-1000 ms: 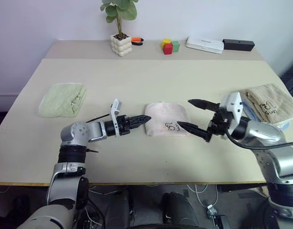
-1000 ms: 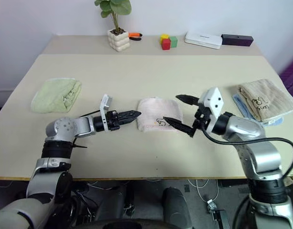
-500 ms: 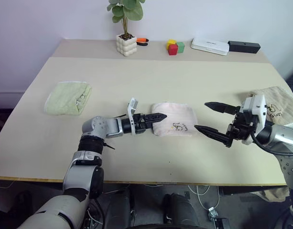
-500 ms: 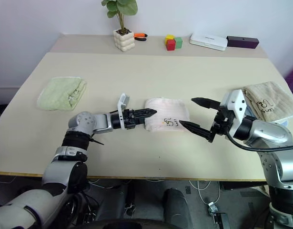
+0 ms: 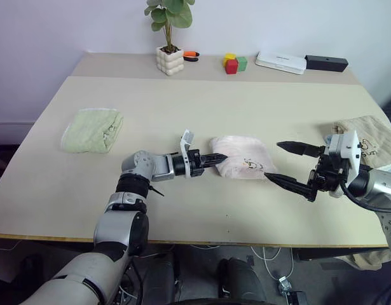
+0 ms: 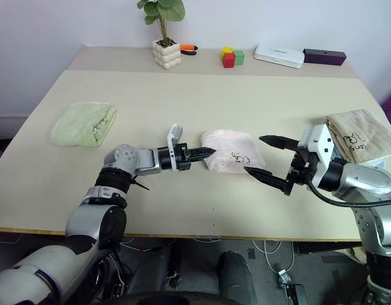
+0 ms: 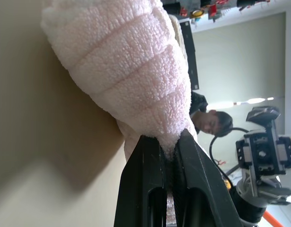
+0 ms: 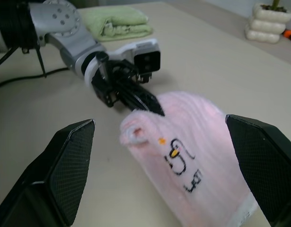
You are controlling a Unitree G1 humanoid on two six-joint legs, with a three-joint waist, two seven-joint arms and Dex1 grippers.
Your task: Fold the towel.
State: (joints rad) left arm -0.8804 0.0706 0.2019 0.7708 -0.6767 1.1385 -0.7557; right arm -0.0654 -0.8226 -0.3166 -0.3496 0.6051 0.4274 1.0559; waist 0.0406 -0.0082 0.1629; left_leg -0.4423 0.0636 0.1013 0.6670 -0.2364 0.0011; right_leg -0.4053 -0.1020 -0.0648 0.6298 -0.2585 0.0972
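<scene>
The towel (image 5: 245, 164), pale pink with a dark cartoon mark and a small white loop, lies folded into a small bundle at the middle of the table (image 5: 201, 108). My left gripper (image 5: 219, 157) reaches in level from the left and is shut on the towel's left edge. In the left wrist view the two black fingers (image 7: 147, 179) pinch a fold of the pink terry towel (image 7: 131, 61). My right gripper (image 5: 273, 160) hovers just right of the towel, open wide and holding nothing. Its fingers (image 8: 65, 165) frame the towel (image 8: 202, 137) without touching it.
A folded light green towel (image 5: 92, 130) lies at the table's left. A beige towel (image 5: 368, 135) sits at the right edge, behind my right arm. Along the back stand a potted plant (image 5: 170, 60), coloured blocks (image 5: 232, 63), a white box (image 5: 281, 61) and a black box (image 5: 326, 62).
My left gripper slid right to the towel's edge and closed on it, nudging the bundle slightly right. My right gripper drew back to the right and stays open.
</scene>
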